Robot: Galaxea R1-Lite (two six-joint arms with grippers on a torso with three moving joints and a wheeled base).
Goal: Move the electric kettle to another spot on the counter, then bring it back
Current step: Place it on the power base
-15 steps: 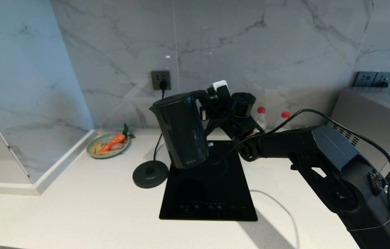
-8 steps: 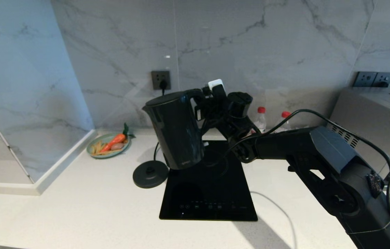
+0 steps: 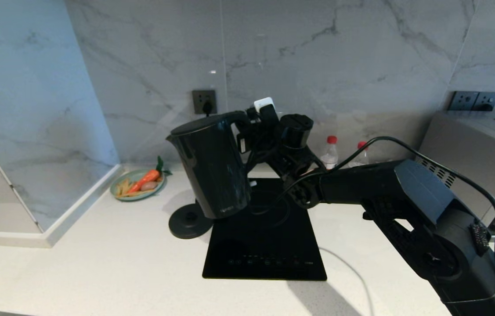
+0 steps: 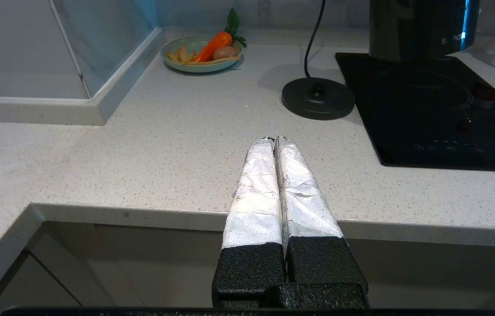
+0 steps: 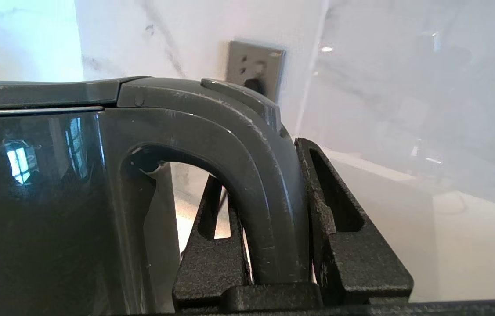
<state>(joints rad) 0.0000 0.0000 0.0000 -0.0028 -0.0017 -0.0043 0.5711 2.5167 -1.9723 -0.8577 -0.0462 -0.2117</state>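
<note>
Right pincer (image 5: 273,245) clamping tilted electric kettle (image 3: 216,169), spout leftward

Glossy black kettle (image 3: 214,169); white speckled counter (image 3: 98,263); grey-veined marble wall (image 3: 317,57).

Kettle (image 3: 212,164): carried leftward in the head view, from above the cooktop (image 3: 265,237) towards its round base (image 3: 191,220) (off the desk throughout, slightly tilted). Right tool (image 3: 247,131): moved left with it, clamped on the handle; arm swung likewise.
</note>
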